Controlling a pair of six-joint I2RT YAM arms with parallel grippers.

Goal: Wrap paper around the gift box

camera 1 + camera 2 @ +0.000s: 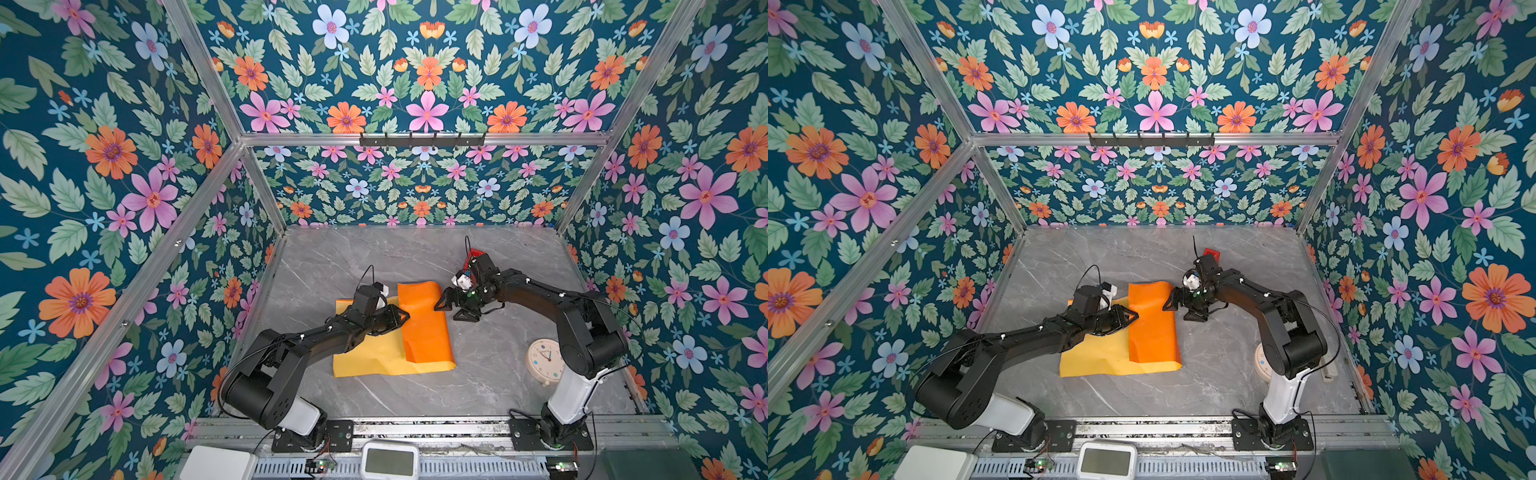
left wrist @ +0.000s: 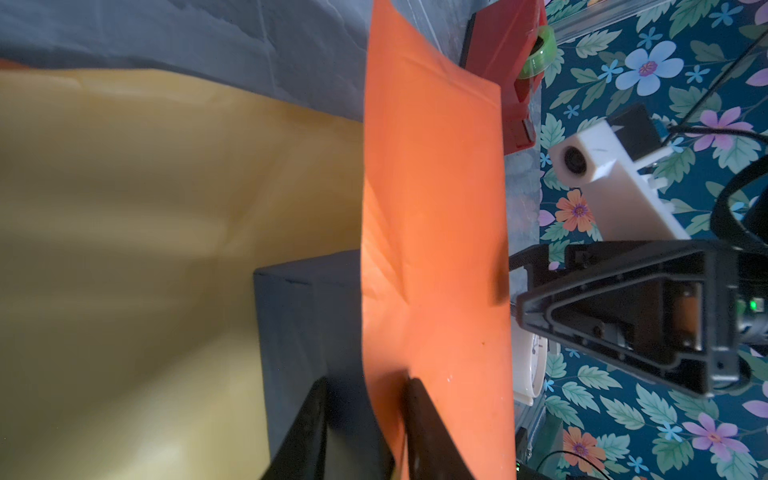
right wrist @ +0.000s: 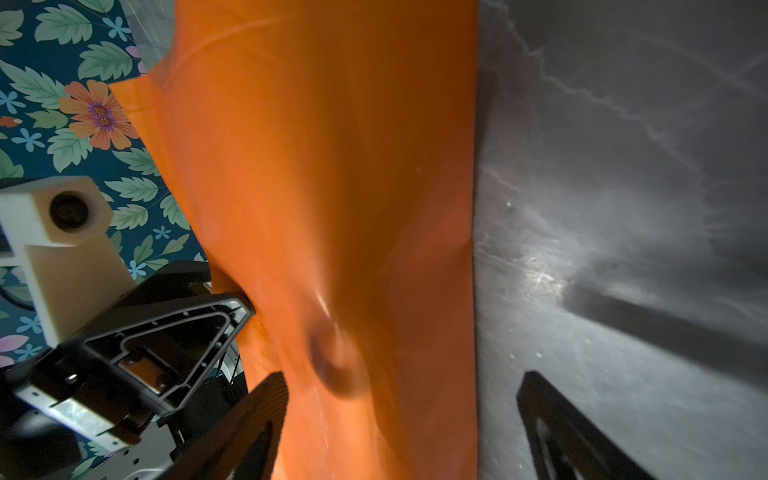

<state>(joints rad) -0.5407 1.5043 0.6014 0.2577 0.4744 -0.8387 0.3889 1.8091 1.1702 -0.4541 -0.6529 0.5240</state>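
At centre, left gripper [image 1: 403,318]: narrow, astride the paper [image 1: 424,328] over the gift box [image 2: 299,316]; grip unclear.
Right gripper [image 1: 451,311]: wide, gripping nothing.

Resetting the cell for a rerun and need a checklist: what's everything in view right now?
paper: 1, yellow with the orange side folded over as a flap, table centre
gift box: 1, dark blue, on the yellow side, partly under the flap
red gadget: 1, red, carries a green roll, far side of table
clock: 1, cream, near right
table: 1, grey marble
hook rail: 1, black, back frame
screen unit: 1, white, front edge centre
white box: 1, front left
left gripper: black, at flap edge, grip unclear
right gripper: black, open, beside flap
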